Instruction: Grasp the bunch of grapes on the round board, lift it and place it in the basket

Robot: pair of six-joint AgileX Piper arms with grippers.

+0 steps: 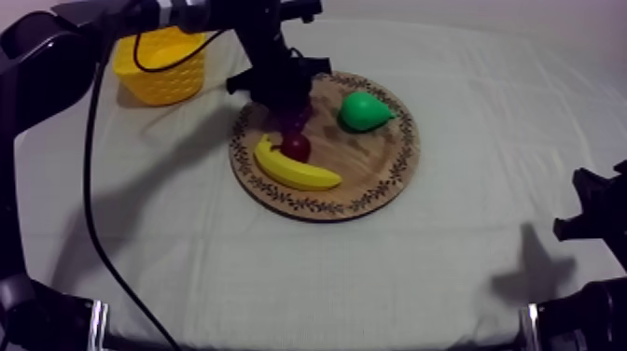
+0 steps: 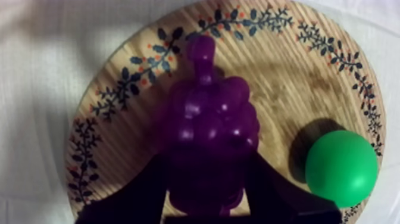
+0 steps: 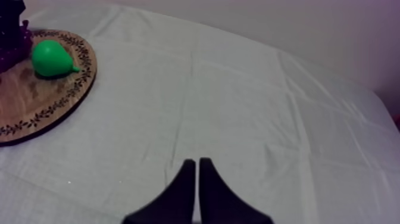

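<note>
Clamping the bunch of grapes [image 2: 208, 125], left gripper [image 2: 207, 182] should rise straight, clearing the banana [image 1: 295, 169], toward the yellow basket [image 1: 160, 67]; right gripper [image 3: 197, 173] lies closed.

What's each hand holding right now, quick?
Left hand: closed on the grapes.
Right hand: closed, holding nothing.

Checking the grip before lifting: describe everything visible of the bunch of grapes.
The bunch of grapes is glossy, dark purple, plastic-looking and lumpy, its stem end pointing away from the left claw, whose fingers close on both its sides. It is over the wooden board, beside the pear; whether it rests there, I cannot tell.
</note>
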